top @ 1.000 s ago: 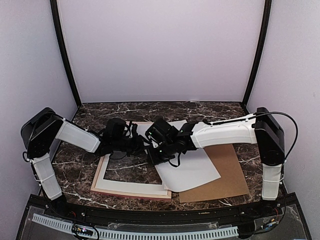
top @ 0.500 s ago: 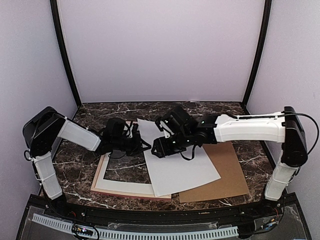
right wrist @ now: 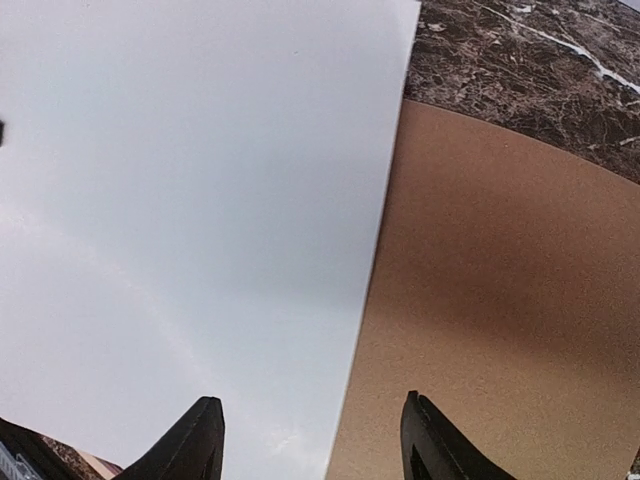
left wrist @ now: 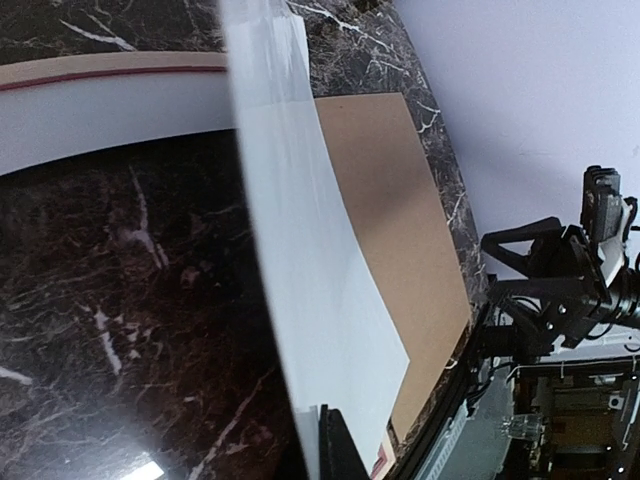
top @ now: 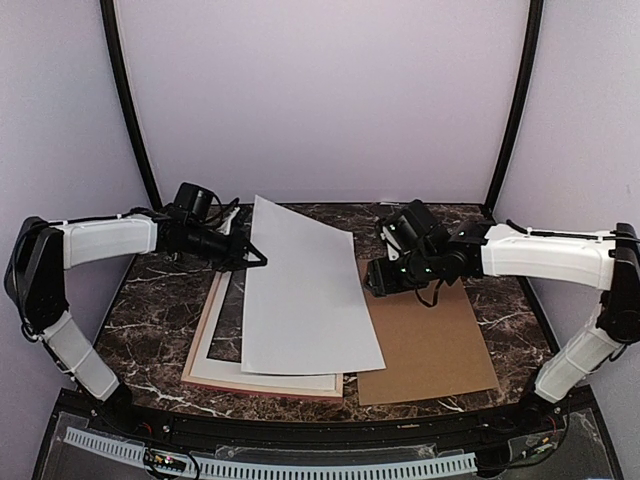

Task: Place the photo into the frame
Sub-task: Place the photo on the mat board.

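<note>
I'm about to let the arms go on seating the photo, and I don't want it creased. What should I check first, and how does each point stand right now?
1. Left gripper shut on the photo at its far left edge: ok.
2. Right gripper open and holding nothing: ok. It hangs over the photo's right edge and the board.
3. Frame flat on the table, pale back up: ok.
4. Photo square with the frame: not ok. It is lifted at the far end, skewed, and its right side overhangs the board.
5. Picture side facing down: cannot tell, only the white back shows.
</note>
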You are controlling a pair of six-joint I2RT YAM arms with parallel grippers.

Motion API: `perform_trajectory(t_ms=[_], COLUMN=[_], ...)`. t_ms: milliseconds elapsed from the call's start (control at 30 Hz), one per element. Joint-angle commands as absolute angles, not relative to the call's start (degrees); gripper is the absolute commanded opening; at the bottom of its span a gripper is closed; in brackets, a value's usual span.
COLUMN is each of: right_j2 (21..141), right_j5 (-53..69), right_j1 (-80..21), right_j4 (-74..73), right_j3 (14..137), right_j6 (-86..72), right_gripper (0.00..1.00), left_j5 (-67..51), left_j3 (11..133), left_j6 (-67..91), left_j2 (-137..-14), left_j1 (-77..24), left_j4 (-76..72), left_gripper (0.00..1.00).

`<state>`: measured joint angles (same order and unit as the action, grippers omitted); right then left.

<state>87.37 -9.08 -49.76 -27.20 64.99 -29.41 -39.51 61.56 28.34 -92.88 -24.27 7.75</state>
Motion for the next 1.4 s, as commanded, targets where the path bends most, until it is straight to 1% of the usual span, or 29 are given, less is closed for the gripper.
perform_trajectory(t_ms=[0,233,400,567,767,1000,1367], right_j2=[85.43,87.2,89.09,89.28,87.6,89.08,90.47], right_j5=[-11.27,-11.58,-10.67,-9.59,-10.03,-11.29,-10.08], right_j1=[-47.68,-45.62,-44.6,-44.39,-44.38,-44.3,-44.3], right_j4=[-25.68,-22.61,-20.79,-18.63,-16.65,-16.98,-16.07], right_j3=[62.89,61.2,59.94,58.18,56.2,56.74,56.09], right_j6=[-26.81,-24.22,-22.64,-21.4,-20.83,-21.39,-22.01], right_gripper=[0.61,0.61,0.61,0.65,0.75,0.76,0.77], left_j5=[-39.21,-28.29,-24.38,-24.43,-25.62,-29.89,-29.34], left_j3=[66.31,73.01,76.01,76.28,75.48,72.72,73.14], left_j6=[13.35,3.65,1.0,2.22,5.06,8.8,11.52], left_j2=[-91.19,-94.55,-98.22,-99.67,-100.15,-99.32,-101.0], left_j1=[-21.97,-18.85,-17.54,-16.37,-15.38,-14.76,-14.5], left_j4=[30.35,44.98,48.72,46.98,43.48,37.69,35.05], left_gripper=[0.0,0.0,0.0,0.0,0.0,0.0,0.0])
